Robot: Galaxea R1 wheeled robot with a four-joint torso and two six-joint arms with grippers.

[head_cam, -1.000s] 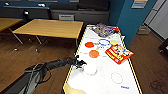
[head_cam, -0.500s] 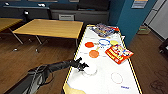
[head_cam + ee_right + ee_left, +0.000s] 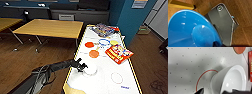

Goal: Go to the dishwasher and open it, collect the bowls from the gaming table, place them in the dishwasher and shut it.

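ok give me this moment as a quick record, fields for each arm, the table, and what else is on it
left gripper: at a white bowl on the table, fingers either side of its rim
right gripper: holds a blue bowl above the wood floor
table: white top, yellow rim
also on table: orange disc, red disc, red game box, colourful box at far end
nearby: yellow-topped table

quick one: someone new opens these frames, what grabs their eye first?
Probably the left tool reaching over the near end of the yellow-rimmed gaming table to a white bowl. Next, the bright blue bowl looming large at the right wrist camera. Then the red game box mid-table, right side.
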